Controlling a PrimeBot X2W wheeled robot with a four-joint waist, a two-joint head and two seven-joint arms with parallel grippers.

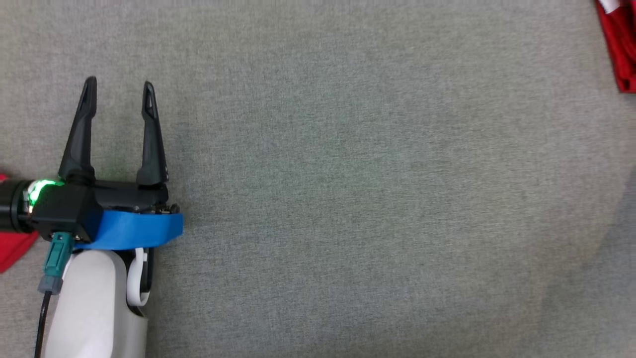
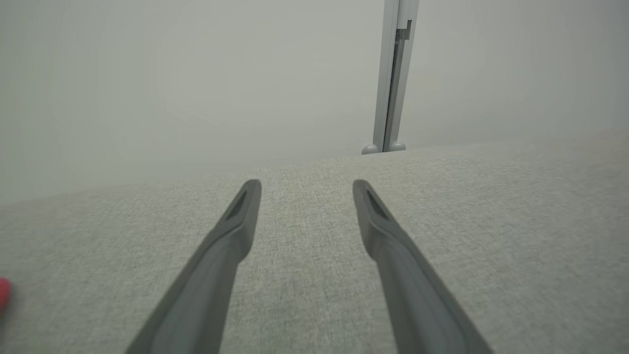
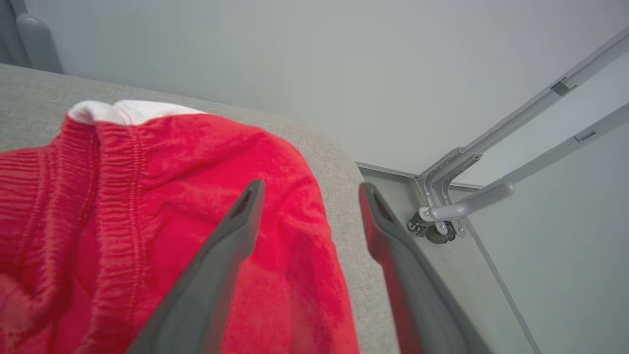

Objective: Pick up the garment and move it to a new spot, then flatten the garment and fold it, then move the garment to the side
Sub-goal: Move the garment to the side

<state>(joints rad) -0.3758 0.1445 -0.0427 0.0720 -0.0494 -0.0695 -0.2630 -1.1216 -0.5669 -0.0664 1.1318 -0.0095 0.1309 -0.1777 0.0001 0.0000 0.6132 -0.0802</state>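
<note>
**Head view**
- Left tool: at 9 o'clock, jaws wide, empty, over the bare table.
- Garment: red, in the 1 o'clock corner, cut off by the picture's edge.
- Red cloth: under my left wrist at 9 o'clock. I cannot tell whether it is part of the garment.

**Left wrist view**
- Left tool: fingers well apart, holding nothing, with grey table beyond them.
- Red cloth: a sliver at 8 o'clock.

**Right wrist view**
- Right tool: jaws wide, gripping nothing.
- Garment: lies from 9 to 6 o'clock, ribbed band showing, close to the table edge. One finger crosses over it; I cannot tell whether they touch.

**Step, as I judge it:** letting go at the side.
- To do it well, I should hold my right jaws wide.
- I should draw straight off the cloth so no fingertip snags the band or drags the fold.
- I should check that no part hangs over the edge.
</note>
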